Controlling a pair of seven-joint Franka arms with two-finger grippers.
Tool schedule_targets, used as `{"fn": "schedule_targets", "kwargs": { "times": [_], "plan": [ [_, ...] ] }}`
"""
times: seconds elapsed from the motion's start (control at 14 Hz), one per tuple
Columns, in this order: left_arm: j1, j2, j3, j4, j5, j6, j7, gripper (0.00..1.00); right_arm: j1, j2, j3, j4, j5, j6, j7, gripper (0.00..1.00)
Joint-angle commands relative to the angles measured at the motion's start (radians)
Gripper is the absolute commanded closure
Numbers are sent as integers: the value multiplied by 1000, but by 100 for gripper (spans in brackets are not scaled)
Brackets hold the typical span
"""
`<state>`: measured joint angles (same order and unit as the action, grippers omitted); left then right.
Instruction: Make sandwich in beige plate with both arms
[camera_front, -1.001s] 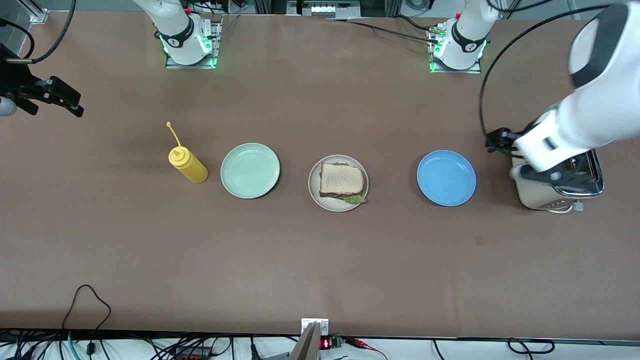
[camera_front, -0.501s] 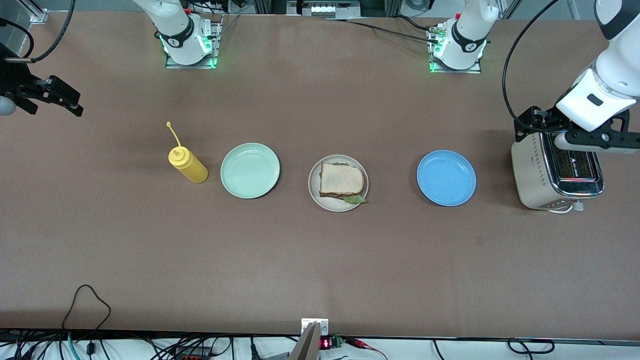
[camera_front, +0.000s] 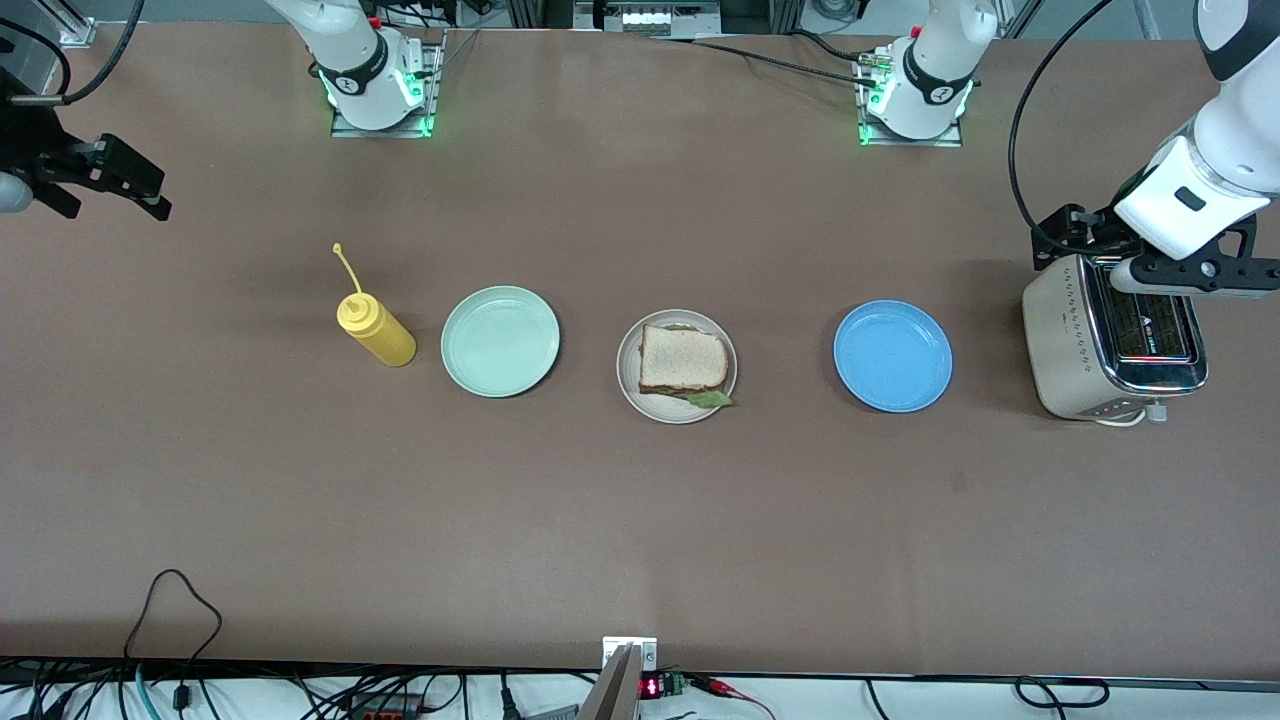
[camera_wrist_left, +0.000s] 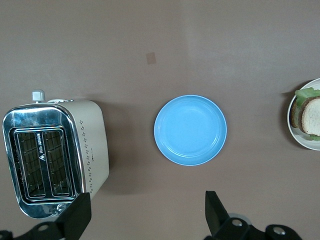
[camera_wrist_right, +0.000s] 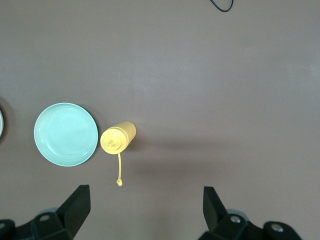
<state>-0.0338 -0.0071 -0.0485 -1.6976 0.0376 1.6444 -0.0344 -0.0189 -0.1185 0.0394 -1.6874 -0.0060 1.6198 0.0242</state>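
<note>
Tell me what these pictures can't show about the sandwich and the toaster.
- Sandwich on the beige plate, front view: the top bread slice hides the lower slice and most of the lettuce.
- Sandwich, left wrist view: cut off by the picture's edge.
- Toaster, front view: the left arm covers its farther end.
- Toaster slots, left wrist view: too dark to see the bottom.

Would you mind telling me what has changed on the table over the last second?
The left gripper moved level above the toaster, drawing back toward the robots' side, open and empty. The right gripper edged slightly the same way at its own end, also open. The sandwich, beige plate, both other plates and the mustard bottle stayed put.
</note>
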Motion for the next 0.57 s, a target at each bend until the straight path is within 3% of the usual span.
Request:
{"fn": "schedule_targets", "kwargs": {
  "times": [0.0,0.5],
  "plan": [
    [0,10,4,29,-15,-12,7,0,27,-12,-6,-3,11,-8,-6,0],
    [-15,12,1,32,-7,-14,1,0,54,56,-12,49,-6,25,-26,0]
  ]
}}
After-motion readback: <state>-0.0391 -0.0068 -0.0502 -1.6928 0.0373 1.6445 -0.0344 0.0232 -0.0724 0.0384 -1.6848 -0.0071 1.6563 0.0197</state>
